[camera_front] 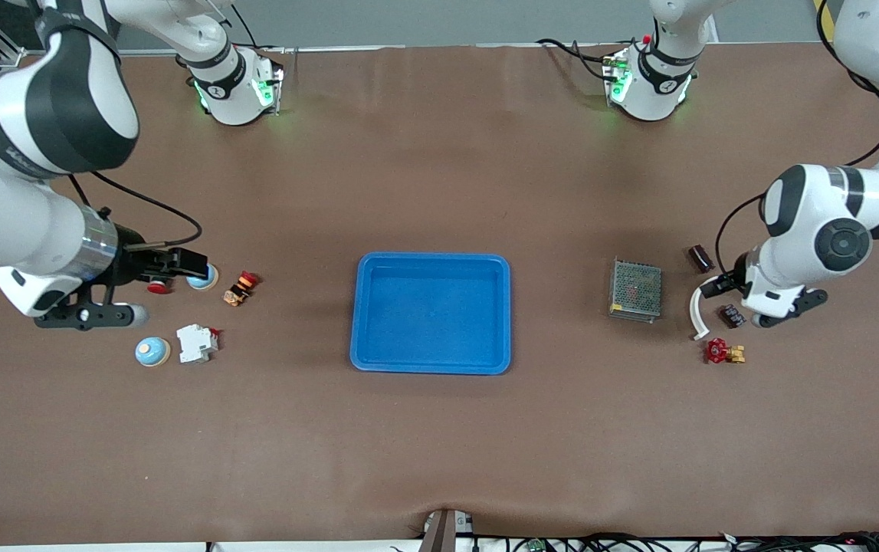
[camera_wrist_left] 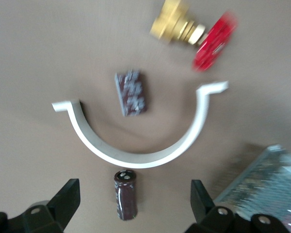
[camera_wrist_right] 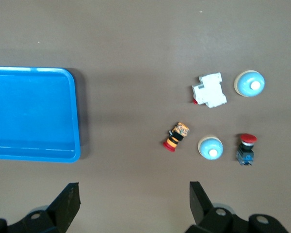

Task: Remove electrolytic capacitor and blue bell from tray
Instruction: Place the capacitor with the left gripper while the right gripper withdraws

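1. Brown matte covering lay smooth over the desk [camera_front: 439, 460]; a blue plastic tray [camera_front: 431, 313], rectangular with rounded corners and a raised rim, sat at its middle with nothing in it.
2. Toward the left arm's end of the desk lay a dark maroon cylindrical capacitor [camera_wrist_left: 125, 194], on its side, near the metal mesh box [camera_front: 635, 290] and just beside the white curved clip [camera_wrist_left: 140, 127].
3. The left gripper [camera_wrist_left: 131, 206] hung over the capacitor with its black fingers spread wide, one on each side, holding nothing.
4. Inside the clip's arc lay a small dark block [camera_wrist_left: 131, 92]; closer to the desk's front edge sat a brass valve [camera_wrist_left: 194, 31] with a red handwheel.
5. Toward the right arm's end lay two round, pale blue domed bells: one bell [camera_wrist_right: 211, 147] between a striped button [camera_wrist_right: 176, 135] and a red-capped switch [camera_wrist_right: 245, 148], the second bell [camera_wrist_right: 249, 83] beside a white boxy breaker [camera_wrist_right: 210, 90].
6. The right gripper [camera_wrist_right: 133, 206] hovered high over that group, fingers fully apart and empty.
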Robot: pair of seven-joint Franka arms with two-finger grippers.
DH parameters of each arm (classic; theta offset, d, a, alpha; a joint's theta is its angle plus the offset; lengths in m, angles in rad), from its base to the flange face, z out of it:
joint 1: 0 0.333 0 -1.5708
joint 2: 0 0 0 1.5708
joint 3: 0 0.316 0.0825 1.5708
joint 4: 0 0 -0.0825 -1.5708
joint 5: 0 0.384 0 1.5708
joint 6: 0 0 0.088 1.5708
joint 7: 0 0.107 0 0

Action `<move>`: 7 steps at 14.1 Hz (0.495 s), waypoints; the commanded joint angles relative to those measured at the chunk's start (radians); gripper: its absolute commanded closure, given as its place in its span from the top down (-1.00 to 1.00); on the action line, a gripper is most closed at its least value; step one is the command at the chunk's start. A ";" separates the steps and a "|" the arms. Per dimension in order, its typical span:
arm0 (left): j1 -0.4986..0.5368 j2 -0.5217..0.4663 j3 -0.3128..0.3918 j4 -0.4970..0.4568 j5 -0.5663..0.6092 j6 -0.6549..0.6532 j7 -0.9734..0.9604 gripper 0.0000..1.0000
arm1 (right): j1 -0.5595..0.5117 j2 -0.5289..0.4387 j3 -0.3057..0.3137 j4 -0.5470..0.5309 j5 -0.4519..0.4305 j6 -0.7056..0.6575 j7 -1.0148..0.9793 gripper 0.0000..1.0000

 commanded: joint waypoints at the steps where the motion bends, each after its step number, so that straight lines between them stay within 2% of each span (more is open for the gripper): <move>1: -0.005 -0.002 -0.054 0.161 0.006 -0.134 0.001 1.00 | -0.013 -0.164 0.005 -0.163 -0.008 0.012 0.019 1.00; 4: -0.001 -0.014 -0.104 0.278 0.008 -0.217 0.021 1.00 | -0.052 -0.300 0.005 -0.294 -0.027 0.017 0.019 1.00; 7: 0.002 -0.016 -0.167 0.440 0.006 -0.383 0.045 1.00 | -0.052 -0.368 0.006 -0.367 -0.058 0.031 0.017 1.00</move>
